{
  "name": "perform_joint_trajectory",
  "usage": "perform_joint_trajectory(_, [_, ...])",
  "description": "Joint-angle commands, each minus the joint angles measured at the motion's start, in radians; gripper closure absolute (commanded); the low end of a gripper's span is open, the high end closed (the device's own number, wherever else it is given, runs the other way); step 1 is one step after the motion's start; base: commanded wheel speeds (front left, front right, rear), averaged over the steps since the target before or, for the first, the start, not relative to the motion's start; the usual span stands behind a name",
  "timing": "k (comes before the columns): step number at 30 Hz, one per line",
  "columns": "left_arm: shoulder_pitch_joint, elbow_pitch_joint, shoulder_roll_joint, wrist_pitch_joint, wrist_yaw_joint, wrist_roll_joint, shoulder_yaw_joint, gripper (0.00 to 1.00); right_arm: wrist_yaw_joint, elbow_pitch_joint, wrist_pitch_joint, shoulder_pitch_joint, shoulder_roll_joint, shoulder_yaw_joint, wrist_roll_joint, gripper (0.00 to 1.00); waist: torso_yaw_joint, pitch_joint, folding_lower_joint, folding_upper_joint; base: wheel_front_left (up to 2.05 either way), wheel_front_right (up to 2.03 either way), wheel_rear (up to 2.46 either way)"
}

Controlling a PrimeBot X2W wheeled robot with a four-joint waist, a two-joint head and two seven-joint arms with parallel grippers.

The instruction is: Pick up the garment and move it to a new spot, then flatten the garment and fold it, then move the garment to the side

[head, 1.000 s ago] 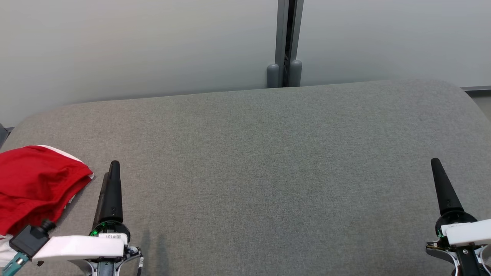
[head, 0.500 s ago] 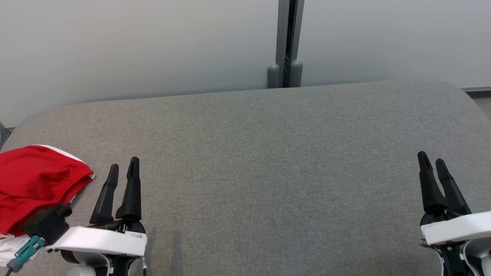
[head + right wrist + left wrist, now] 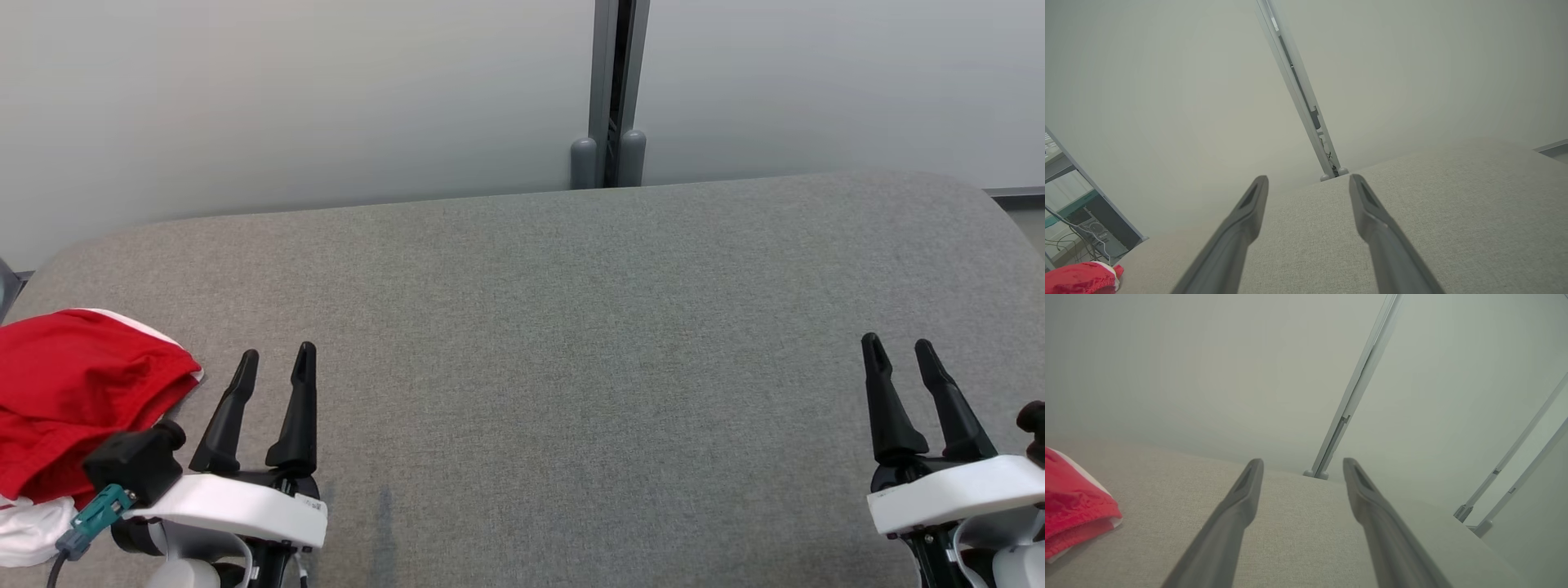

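The garment (image 3: 73, 392) is red with white trim and lies bunched at the far left of the grey padded surface (image 3: 571, 327). It also shows at the left edge of the left wrist view (image 3: 1073, 510) and as a small red heap at the bottom left of the right wrist view (image 3: 1079, 278). My left gripper (image 3: 275, 363) is open just right of the garment, apart from it, holding nothing. At the lower right my right gripper (image 3: 896, 349) is open and holds nothing, far from the garment.
A pale wall panel with a grey vertical post (image 3: 608, 90) stands behind the surface's far edge. The surface's rounded corners fall away at the far left and far right. Shelving and cables (image 3: 1073, 220) sit beyond the left end.
Both grippers have turned about their wrists, so both fingers of each now show side by side. The left one shifted slightly right, the right one slightly left. The garment has not moved.
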Motion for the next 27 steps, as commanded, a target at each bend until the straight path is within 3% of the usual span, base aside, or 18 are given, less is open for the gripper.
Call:
perform_joint_trajectory(1, [-0.031, -0.004, 0.011, -0.001, 0.007, 0.03, 0.0, 0.0, 0.001, -0.003, -0.011, -0.022, -0.007, 0.002, -0.029, 0.0, 0.0, 0.0, 0.0, 0.0, 0.0, 0.0, 0.0])
perform_joint_trajectory(14, [-0.034, 0.032, 0.027, -0.012, 0.042, 0.164, -0.01, 0.0, 0.001, 0.033, -0.043, -0.029, 0.005, 0.002, -0.194, 0.0, 0.001, 0.002, 0.0, 0.0, 0.0, 0.0, 0.0])
perform_joint_trajectory(27, [-0.045, 0.056, 0.035, -0.013, 0.062, 0.253, -0.024, 0.0, 0.001, 0.066, -0.027, -0.031, 0.013, -0.002, -0.289, 0.0, 0.005, 0.002, 0.0, 0.0, 0.0, 0.0, 0.0])
